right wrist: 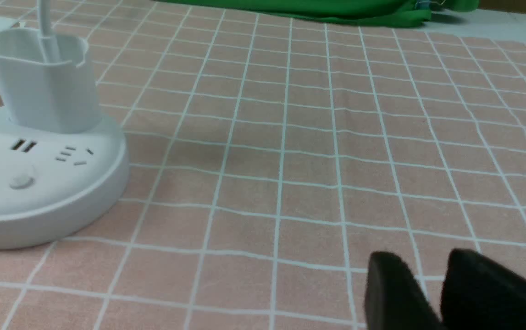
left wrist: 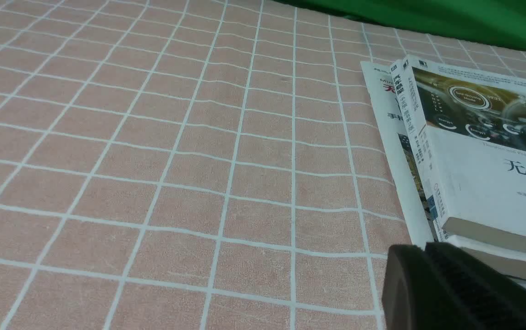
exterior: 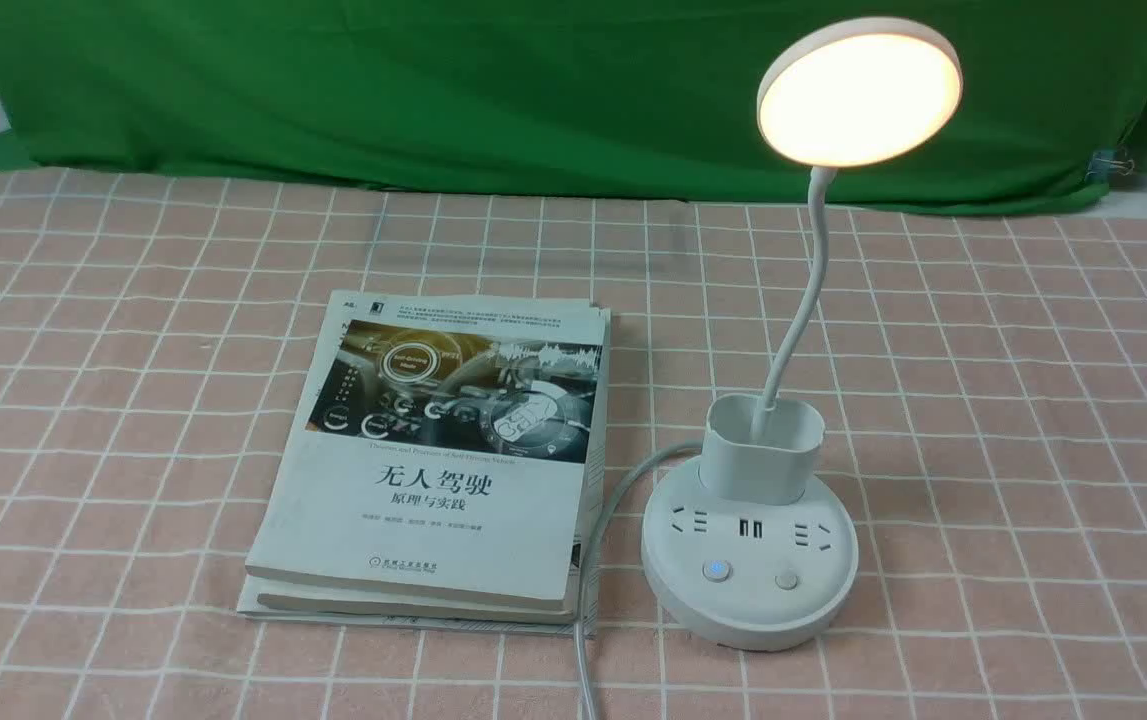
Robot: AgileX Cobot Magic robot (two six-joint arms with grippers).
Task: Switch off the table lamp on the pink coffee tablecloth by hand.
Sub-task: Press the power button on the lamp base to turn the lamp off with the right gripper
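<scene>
1. The table lamp [exterior: 763, 455] is standing on the pink coffee tablecloth [exterior: 1013, 400], just right of a stack of books [exterior: 443, 470]. Its disc head is glowing and its left button is shining blue.
2. We are holding our left gripper [left wrist: 421, 252] low near the books, fingers pressing together.
3. We are holding our right gripper [right wrist: 430, 275] low over the cloth, apart from the lamp's base, fingers standing narrowly apart.
</scene>
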